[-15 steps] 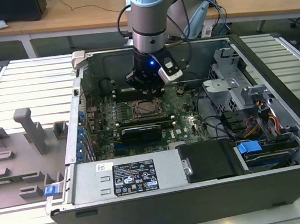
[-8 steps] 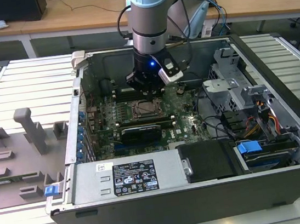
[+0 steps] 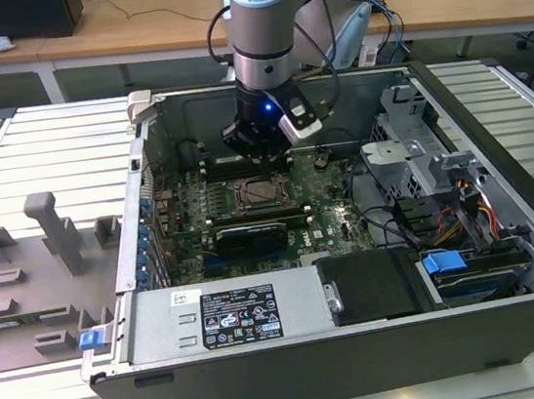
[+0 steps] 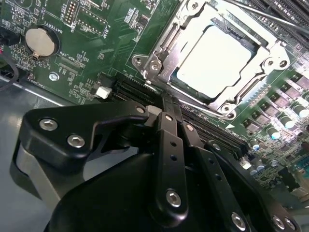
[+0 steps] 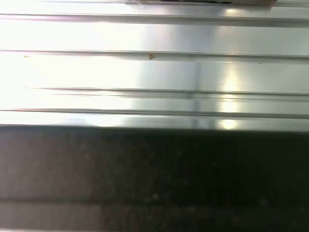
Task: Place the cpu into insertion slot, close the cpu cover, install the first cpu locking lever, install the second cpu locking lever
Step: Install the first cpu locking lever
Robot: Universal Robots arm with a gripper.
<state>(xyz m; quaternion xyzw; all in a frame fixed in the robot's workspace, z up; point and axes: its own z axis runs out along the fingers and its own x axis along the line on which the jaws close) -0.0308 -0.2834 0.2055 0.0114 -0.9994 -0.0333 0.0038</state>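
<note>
gripper [image 4: 166,108]: black fingers lying pressed together, holding nothing, hovering just beside the socket
cpu [image 4: 212,60]: pale silvery square, sitting flat in the slot [image 4: 186,94]
cover [image 4: 270,53]: grey frame lying closed around the chip
board [image 4: 87,48]: green, stretching behind

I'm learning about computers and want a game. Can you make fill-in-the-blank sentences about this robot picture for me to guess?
1. The cpu already sits inside the insertion ______.
2. The cpu cover is a metal frame lying ______ over the chip.
3. In the second wrist view, the round silver coin ______ sits on the green motherboard.
4. In the exterior view, the end effector hangs inside the open computer ______.

Missing words: slot; closed; battery; case
</note>
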